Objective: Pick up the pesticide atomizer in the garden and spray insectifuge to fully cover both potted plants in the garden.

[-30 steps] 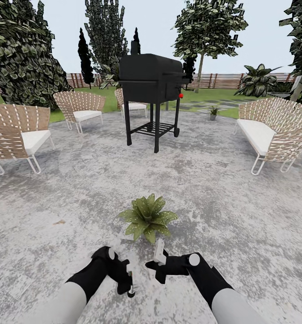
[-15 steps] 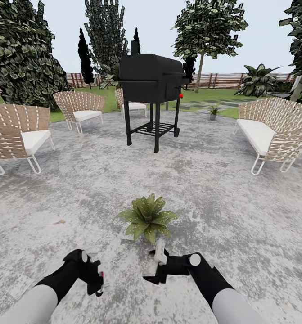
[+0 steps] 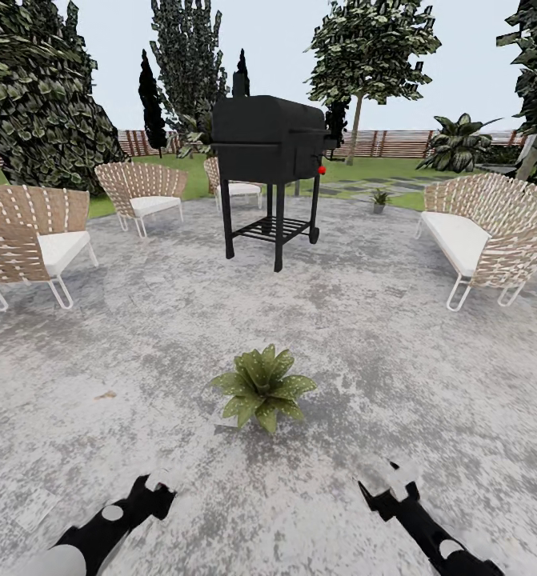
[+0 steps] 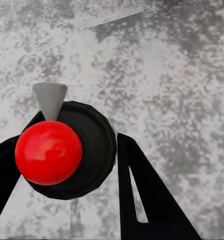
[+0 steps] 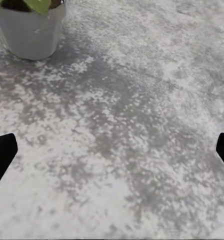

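A potted plant (image 3: 262, 388), a low rosette of speckled green leaves, stands on the stone patio straight ahead; its grey pot (image 5: 31, 30) shows in the right wrist view. My left gripper (image 3: 156, 486) hangs low at the near left, well short of the plant. In the left wrist view it (image 4: 74, 137) is shut on the pesticide atomizer (image 4: 87, 150), seen end-on as a dark round body with a red knob and a grey nozzle. My right gripper (image 3: 388, 480) is at the near right, and its fingers stand wide apart with nothing between them (image 5: 112, 150).
A black grill (image 3: 270, 152) stands mid-patio beyond the plant. Wicker chairs sit at the left (image 3: 28, 240), back left (image 3: 144, 190) and right (image 3: 480, 236). A second small potted plant (image 3: 378, 198) is far off by the lawn. Trees and a slatted fence ring the garden.
Both arms have drawn back and apart toward the lower corners. The left gripper moved left with the atomizer; the right gripper swung right, away from the plant.
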You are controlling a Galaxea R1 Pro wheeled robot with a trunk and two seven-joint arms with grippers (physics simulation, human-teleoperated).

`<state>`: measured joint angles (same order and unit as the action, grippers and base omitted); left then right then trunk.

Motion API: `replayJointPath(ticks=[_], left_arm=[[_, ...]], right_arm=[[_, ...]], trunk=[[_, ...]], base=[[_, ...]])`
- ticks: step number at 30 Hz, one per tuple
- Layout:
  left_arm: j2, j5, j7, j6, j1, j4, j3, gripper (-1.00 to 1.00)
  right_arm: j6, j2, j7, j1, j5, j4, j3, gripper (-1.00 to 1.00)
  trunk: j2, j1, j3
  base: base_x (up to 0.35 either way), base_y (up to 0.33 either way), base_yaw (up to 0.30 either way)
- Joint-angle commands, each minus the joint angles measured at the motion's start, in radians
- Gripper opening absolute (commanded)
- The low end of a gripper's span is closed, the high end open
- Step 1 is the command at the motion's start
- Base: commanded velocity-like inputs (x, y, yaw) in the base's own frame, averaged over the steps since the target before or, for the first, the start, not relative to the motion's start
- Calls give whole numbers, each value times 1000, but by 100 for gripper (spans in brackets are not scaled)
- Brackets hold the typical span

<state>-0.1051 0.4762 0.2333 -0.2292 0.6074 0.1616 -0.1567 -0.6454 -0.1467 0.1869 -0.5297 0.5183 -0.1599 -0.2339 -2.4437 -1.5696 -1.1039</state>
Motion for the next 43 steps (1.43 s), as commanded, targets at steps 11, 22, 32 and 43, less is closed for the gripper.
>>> replayJointPath(ticks=[11, 22, 32, 43], left_arm=[[6, -316, -78, -126, -139, -19, -10, -100], [4, -428, -220, -160, -149, -46, -10, -100], [5, -431, -221, -159, -149, -47, -10, -100], [21, -427, -220, -159, -149, -45, -6, -100]], right_arm=[[-331, 49, -484, 163, -6, 121, -24, 100], [-328, 51, -483, 164, -2, 134, -24, 100], [-326, 51, -483, 172, -2, 134, -24, 100], [-326, 52, -483, 172, -2, 134, -24, 100]], trunk=[[0, 0, -1], [0, 0, -1], [0, 0, -1], [0, 0, -1]], base=[[0, 0, 0], [0, 0, 0], [0, 0, 0], [0, 0, 0]])
